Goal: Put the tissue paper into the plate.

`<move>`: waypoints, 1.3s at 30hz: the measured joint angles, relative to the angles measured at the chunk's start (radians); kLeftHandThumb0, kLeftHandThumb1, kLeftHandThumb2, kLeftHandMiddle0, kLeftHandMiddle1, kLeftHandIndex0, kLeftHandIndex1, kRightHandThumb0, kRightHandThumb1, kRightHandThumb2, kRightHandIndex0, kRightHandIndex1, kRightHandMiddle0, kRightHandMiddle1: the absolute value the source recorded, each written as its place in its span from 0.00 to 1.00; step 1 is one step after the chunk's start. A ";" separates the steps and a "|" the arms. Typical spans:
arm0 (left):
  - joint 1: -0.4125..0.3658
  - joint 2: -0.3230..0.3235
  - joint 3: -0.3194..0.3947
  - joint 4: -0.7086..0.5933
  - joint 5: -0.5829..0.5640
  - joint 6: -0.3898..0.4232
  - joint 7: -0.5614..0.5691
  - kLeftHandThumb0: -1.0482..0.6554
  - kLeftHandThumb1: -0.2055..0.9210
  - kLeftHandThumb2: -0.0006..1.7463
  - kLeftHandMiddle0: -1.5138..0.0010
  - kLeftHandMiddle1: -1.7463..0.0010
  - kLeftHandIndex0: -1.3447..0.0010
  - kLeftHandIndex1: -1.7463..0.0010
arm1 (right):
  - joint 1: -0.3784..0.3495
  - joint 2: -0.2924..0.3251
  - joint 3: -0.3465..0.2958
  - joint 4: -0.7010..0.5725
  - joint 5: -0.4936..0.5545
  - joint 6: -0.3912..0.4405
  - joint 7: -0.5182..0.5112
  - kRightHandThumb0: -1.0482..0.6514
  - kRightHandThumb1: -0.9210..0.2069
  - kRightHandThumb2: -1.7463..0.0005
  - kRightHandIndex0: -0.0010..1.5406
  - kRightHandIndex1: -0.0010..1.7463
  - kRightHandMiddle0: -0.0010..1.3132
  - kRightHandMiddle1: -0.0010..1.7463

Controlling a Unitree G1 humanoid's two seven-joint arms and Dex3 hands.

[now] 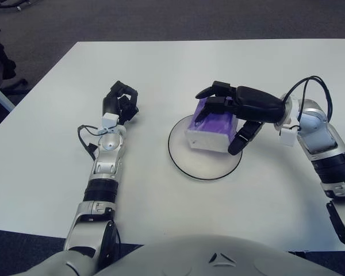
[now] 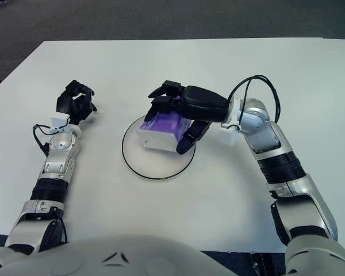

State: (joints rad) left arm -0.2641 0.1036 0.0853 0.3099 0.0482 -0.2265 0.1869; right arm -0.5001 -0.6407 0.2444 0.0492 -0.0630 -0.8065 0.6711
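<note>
The tissue pack (image 1: 210,131), purple on top with white sides, lies in the back half of the clear, dark-rimmed plate (image 1: 187,168) at the table's middle. My right hand (image 1: 221,122) hovers right over the pack. Its fingers (image 1: 210,92) are still bent over the purple top, one fingertip against it, and the thumb (image 1: 240,138) hangs beside the pack's right end. The hand is opening, with the pack still between its fingers and thumb. My left hand (image 1: 121,102) shows to the left of the plate, fingers curled and holding nothing.
The white table (image 1: 161,63) ends near the bottom of the view, with dark carpet beyond its far edge. A black cable (image 1: 310,86) loops off my right wrist.
</note>
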 measured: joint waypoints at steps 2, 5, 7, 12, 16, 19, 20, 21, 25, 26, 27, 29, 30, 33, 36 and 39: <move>0.000 0.000 0.000 0.001 0.000 0.000 0.000 0.40 1.00 0.28 0.42 0.00 0.53 0.03 | 0.000 0.001 0.000 0.009 0.002 -0.009 0.005 0.43 0.00 0.86 0.08 0.00 0.15 0.06; -0.001 0.000 0.000 0.002 0.000 0.000 0.000 0.40 1.00 0.28 0.42 0.00 0.53 0.03 | -0.001 0.001 0.000 0.015 0.008 -0.010 0.012 0.44 0.00 0.87 0.05 0.00 0.14 0.05; -0.002 0.000 0.000 0.004 0.000 0.000 0.000 0.40 1.00 0.28 0.42 0.00 0.53 0.03 | -0.001 0.001 -0.001 0.013 0.018 0.000 0.020 0.45 0.00 0.87 0.04 0.00 0.13 0.05; -0.002 0.000 0.000 0.007 0.000 -0.001 0.000 0.40 1.00 0.28 0.42 0.00 0.53 0.03 | 0.000 0.002 -0.010 -0.006 0.046 0.052 0.024 0.48 0.00 0.88 0.02 0.00 0.12 0.04; -0.003 0.000 0.000 0.008 0.000 -0.001 0.000 0.40 1.00 0.28 0.42 0.00 0.53 0.03 | 0.006 0.003 -0.025 -0.035 0.060 0.087 0.024 0.49 0.00 0.88 0.02 0.00 0.12 0.04; -0.003 0.001 0.000 0.008 0.000 -0.001 0.000 0.40 1.00 0.28 0.42 0.00 0.53 0.03 | 0.013 0.003 -0.032 -0.059 0.080 0.112 0.024 0.49 0.00 0.88 0.01 0.00 0.12 0.03; -0.003 0.001 -0.001 0.009 0.000 -0.001 0.000 0.39 1.00 0.28 0.42 0.00 0.53 0.03 | 0.014 0.003 -0.034 -0.066 0.085 0.120 0.024 0.49 0.00 0.87 0.01 0.00 0.12 0.03; -0.003 0.001 -0.001 0.009 0.000 -0.001 0.000 0.39 1.00 0.28 0.42 0.00 0.53 0.03 | 0.015 0.003 -0.037 -0.071 0.090 0.126 0.025 0.49 0.00 0.87 0.00 0.00 0.12 0.03; -0.004 0.001 -0.001 0.010 0.001 -0.001 0.000 0.39 1.00 0.28 0.42 0.00 0.53 0.03 | 0.017 -0.001 -0.054 -0.088 0.126 0.155 0.041 0.50 0.00 0.87 0.00 0.00 0.11 0.03; -0.004 0.001 -0.001 0.010 0.001 -0.001 0.000 0.39 1.00 0.28 0.42 0.00 0.53 0.03 | 0.017 -0.003 -0.059 -0.091 0.134 0.161 0.045 0.50 0.00 0.87 0.00 0.00 0.11 0.03; -0.004 0.001 -0.002 0.010 0.001 -0.001 0.000 0.39 1.00 0.28 0.42 0.00 0.53 0.03 | 0.017 -0.005 -0.064 -0.093 0.140 0.164 0.050 0.50 0.00 0.87 0.00 0.00 0.11 0.03; -0.004 0.001 -0.002 0.010 0.001 -0.002 0.000 0.39 1.00 0.28 0.42 0.00 0.53 0.03 | 0.017 -0.013 -0.076 -0.093 0.160 0.170 0.063 0.50 0.00 0.87 0.00 0.00 0.11 0.03; -0.005 0.001 -0.003 0.010 0.001 -0.002 0.000 0.39 1.00 0.28 0.42 0.00 0.53 0.03 | 0.017 -0.018 -0.084 -0.093 0.168 0.172 0.071 0.50 0.00 0.87 0.00 0.00 0.11 0.03; -0.005 0.001 -0.003 0.011 0.002 -0.006 0.000 0.39 1.00 0.28 0.42 0.00 0.53 0.03 | 0.017 -0.039 -0.115 -0.093 0.175 0.173 0.084 0.51 0.00 0.87 0.00 0.00 0.09 0.02; -0.005 0.001 -0.003 0.012 0.002 -0.009 0.000 0.39 1.00 0.28 0.42 0.00 0.53 0.03 | 0.017 -0.058 -0.147 -0.093 0.164 0.170 0.083 0.49 0.00 0.86 0.00 0.00 0.07 0.01; -0.005 0.001 -0.004 0.013 0.003 -0.010 0.001 0.39 1.00 0.28 0.42 0.00 0.53 0.03 | 0.018 -0.068 -0.199 -0.089 0.070 0.122 0.039 0.44 0.00 0.85 0.00 0.00 0.06 0.00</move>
State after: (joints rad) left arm -0.2692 0.1050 0.0815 0.3231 0.0509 -0.2361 0.1875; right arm -0.4817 -0.7085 0.0449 -0.0402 0.0068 -0.6843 0.7099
